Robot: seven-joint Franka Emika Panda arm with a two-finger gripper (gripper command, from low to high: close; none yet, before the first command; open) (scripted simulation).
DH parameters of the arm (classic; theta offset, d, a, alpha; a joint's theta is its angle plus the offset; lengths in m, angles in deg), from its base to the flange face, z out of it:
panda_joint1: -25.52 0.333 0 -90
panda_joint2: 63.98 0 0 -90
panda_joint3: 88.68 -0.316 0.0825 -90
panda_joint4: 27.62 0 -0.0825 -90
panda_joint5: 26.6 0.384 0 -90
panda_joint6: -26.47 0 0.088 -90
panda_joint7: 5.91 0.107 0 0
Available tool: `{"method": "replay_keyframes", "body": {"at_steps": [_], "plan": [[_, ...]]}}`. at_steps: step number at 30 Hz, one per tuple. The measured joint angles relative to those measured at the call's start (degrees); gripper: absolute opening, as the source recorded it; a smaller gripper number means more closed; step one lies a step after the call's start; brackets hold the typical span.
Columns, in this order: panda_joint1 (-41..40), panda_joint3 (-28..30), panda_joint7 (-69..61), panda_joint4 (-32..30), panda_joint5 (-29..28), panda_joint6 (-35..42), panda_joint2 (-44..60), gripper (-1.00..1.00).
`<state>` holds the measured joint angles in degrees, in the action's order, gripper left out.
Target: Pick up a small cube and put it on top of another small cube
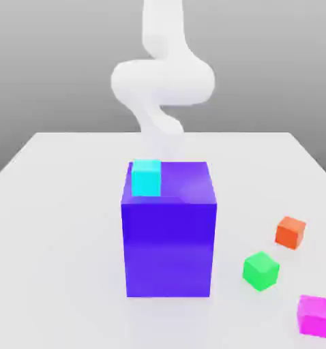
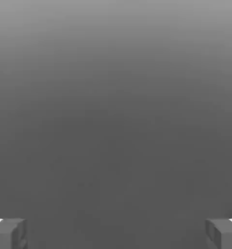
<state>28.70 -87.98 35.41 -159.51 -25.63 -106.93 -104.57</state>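
In the exterior view, a white table (image 1: 70,204) carried a big blue-purple block (image 1: 169,238) near its centre, with a cyan cube (image 1: 146,177) resting on the block's top face at about the 10 o'clock corner. The white arm (image 1: 162,82) rose behind the block at 12 o'clock, blurred against the grey backdrop. From the block, three small cubes lay apart from one another on the exterior view's right: the orange cube (image 1: 290,232) at roughly 3 o'clock, the green cube (image 1: 261,270) at about 4 o'clock, and the magenta cube (image 1: 314,315) furthest out, near 5 o'clock (close to the table's front edge). The magenta cube sat on the table surface, touching nothing else; the green cube had nothing on top of it.

In the hand view, the gripper (image 2: 116,233) looked onto plain grey. Its two fingertips (image 2: 9,233) stood spread wide, one at each side of the picture, with nothing between them.
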Motion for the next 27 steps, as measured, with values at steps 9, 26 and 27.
{"method": "replay_keyframes", "body": {"at_steps": [9,26,27], "plan": [[10.2,1.0,-16.6,-0.4,3.9,-6.0,19.1,0.0],[22.0,-4.3,-39.6,-1.4,0.1,-17.4,54.1,0.0],[22.7,-4.4,-40.3,-1.4,-1.1,-18.1,56.1,0.0]]}}
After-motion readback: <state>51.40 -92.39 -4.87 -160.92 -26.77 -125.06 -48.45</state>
